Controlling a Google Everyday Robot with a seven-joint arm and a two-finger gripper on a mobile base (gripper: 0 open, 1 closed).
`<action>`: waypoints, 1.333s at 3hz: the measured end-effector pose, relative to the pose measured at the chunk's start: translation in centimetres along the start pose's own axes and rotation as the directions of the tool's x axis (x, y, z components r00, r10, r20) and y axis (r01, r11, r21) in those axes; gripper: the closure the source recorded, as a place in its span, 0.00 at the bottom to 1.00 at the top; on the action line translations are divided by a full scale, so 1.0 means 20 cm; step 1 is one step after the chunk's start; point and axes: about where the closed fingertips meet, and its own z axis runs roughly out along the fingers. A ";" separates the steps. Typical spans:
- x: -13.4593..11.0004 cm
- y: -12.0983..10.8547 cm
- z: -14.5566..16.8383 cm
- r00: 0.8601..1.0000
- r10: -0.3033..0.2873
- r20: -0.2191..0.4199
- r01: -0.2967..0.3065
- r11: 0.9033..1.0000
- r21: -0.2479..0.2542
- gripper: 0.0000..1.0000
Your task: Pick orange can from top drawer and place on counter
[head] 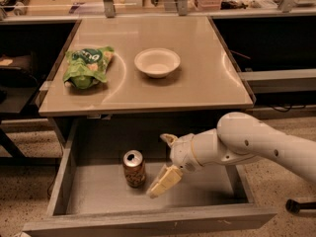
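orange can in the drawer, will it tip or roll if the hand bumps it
The orange can stands upright on the top drawer's flat bottom, taller than wide, so a high sideways nudge would probably tip it, and then it could roll. Its smooth metal skin may be slippery. The hand, open beside it, should probably close low.

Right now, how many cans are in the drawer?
1. The orange can stands upright on the top drawer floor, left of centre; the open gripper is just to its right. The arm may hide more.
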 end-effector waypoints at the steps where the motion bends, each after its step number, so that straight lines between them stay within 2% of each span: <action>1: -0.08 0.01 0.16 0.997 -0.061 0.049 0.060 0.998 0.020 0.00; 2: -0.07 0.02 0.17 0.997 -0.062 0.042 0.061 0.998 0.013 0.00; 4: -0.05 0.04 0.34 0.998 -0.063 0.027 0.062 0.998 0.009 0.00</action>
